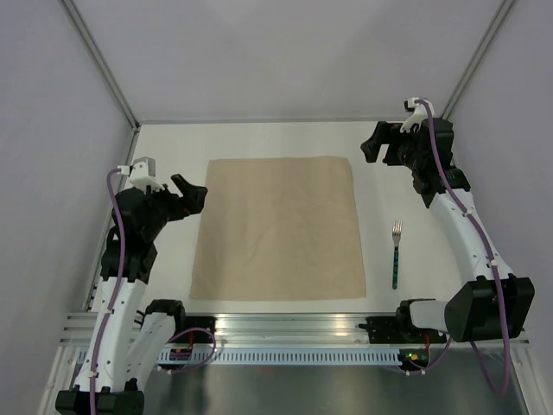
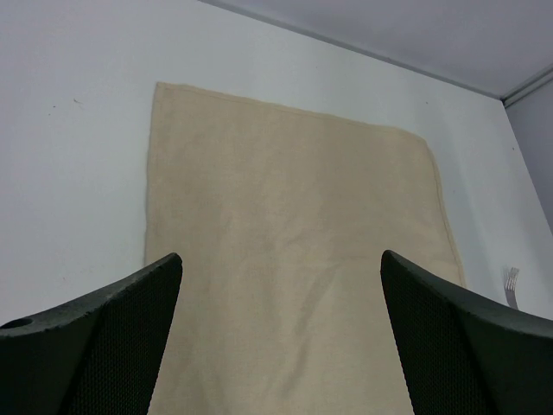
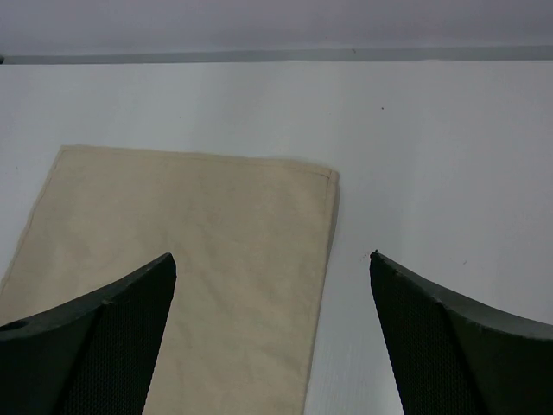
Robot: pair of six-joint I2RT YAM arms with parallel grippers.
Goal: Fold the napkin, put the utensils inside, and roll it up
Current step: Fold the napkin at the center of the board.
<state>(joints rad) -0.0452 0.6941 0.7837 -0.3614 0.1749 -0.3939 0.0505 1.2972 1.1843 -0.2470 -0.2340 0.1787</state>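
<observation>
- Nearest, the napkin (image 1: 276,229) lies flat and unfolded in the middle of the white surface (image 1: 173,143), a tan square whose near edge sits just past the arm bases.
- Right of it, clear of its right edge, the fork (image 1: 396,253) lies on bare surface, with its green handle toward the near side and its tines pointing far.
- Farther on, the left hand (image 1: 190,192) hangs over the napkin's left edge, beside its far half. Its fingers (image 2: 104,346) stand wide apart and hold nothing. Its wrist view looks across the cloth, with the fork's tines at the right border.
- Farthest, the right hand (image 1: 371,143) hovers just off the napkin's far right corner, above bare surface. Its fingers (image 3: 95,346) are likewise spread and empty, with that corner showing between them.
</observation>
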